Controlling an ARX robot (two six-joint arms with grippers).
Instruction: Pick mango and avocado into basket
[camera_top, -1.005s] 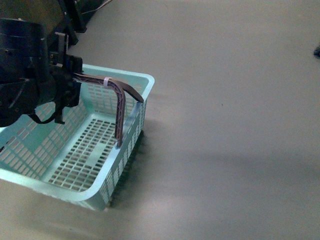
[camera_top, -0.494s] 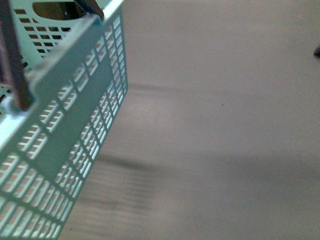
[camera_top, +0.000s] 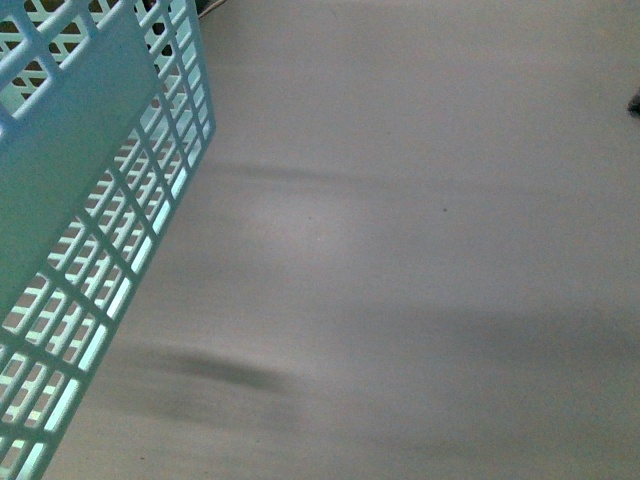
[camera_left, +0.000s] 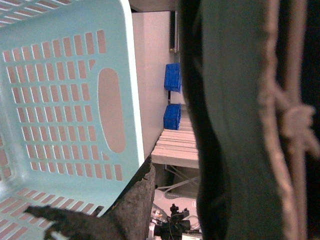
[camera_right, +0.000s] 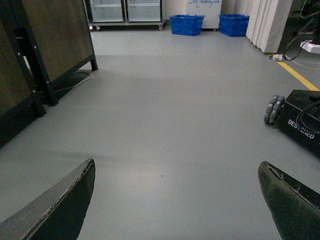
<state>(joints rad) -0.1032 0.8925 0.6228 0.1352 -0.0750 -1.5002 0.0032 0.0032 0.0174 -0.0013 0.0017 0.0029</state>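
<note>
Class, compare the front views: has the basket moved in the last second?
Yes. The basket has risen off the grey floor toward the camera; only its slotted wall shows, at the left.

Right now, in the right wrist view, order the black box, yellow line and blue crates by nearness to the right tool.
1. Black box, just right of the right tool.
2. Yellow line, right, beyond the box.
3. Blue crates, by the far wall.
</note>
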